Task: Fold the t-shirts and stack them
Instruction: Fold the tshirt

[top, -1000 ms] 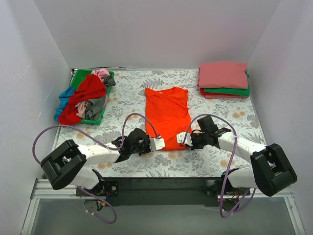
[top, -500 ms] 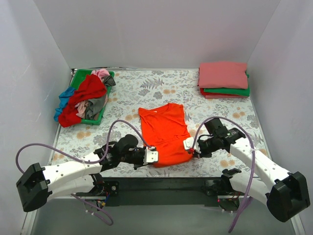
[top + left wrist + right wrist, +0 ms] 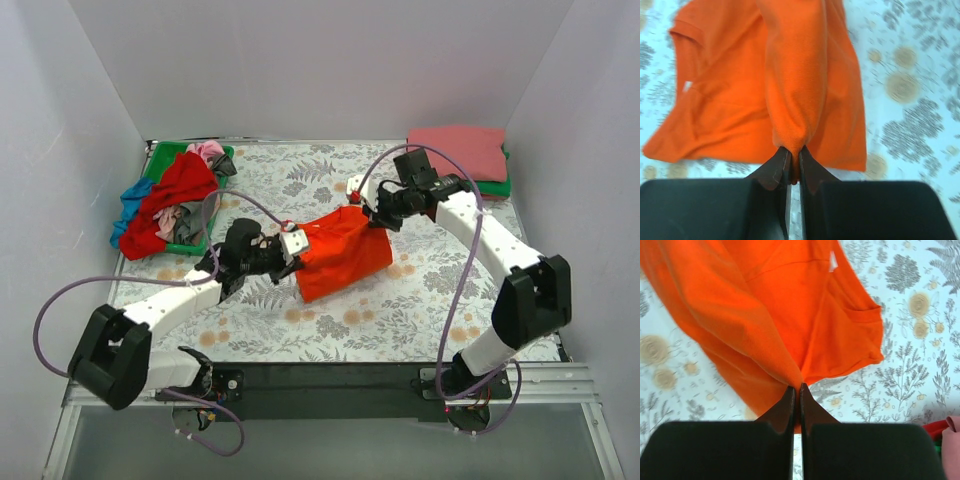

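The left end effector (image 3: 291, 244) is clamping one edge of the orange-red t-shirt (image 3: 342, 256), which is draping over the middle of the floral-clothed desk (image 3: 420, 300). The right end effector (image 3: 358, 194) is pinching its farther edge. Beyond, the green tray (image 3: 158, 152) is holding jumbled shirts (image 3: 180, 195), and a folded stack (image 3: 458, 152) is sitting far right.

No legible text, brand, number or sign in any view. 1 small white tag (image 3: 687, 86) on the orange shirt (image 3: 720, 110) shows in both wrist views; it is blurred and too small, and nothing on it can be read.
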Robot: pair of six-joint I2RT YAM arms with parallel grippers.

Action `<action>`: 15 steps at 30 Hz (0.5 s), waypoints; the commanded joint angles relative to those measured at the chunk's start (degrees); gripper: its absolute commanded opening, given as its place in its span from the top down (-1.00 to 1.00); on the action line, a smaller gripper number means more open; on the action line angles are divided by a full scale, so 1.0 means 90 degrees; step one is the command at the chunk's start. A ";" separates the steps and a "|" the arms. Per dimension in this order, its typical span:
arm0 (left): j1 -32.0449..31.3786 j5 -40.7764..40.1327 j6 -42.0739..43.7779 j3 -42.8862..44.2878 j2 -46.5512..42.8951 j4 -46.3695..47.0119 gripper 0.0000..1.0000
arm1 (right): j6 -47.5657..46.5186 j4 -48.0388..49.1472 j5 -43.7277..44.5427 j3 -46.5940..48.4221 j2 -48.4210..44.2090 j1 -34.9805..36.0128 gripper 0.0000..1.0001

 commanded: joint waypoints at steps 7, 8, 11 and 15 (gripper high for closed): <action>0.1331 0.0718 -0.0756 0.1277 0.1713 0.1470 1.00 | 0.1041 0.0761 -0.0112 0.2290 0.2067 -0.0503 0.97; 0.1410 0.0708 -0.0844 0.1365 0.1975 0.1471 1.00 | 0.1128 0.0790 -0.0190 0.2630 0.2243 -0.0513 0.97; 0.1634 0.0747 -0.0971 0.1678 0.2347 0.1412 1.00 | 0.1236 0.0810 -0.0356 0.3177 0.2878 -0.0513 0.97; 0.1762 0.0689 -0.1205 0.2194 0.3079 0.1305 1.00 | 0.1451 0.0859 -0.0337 0.3638 0.3600 -0.0513 0.97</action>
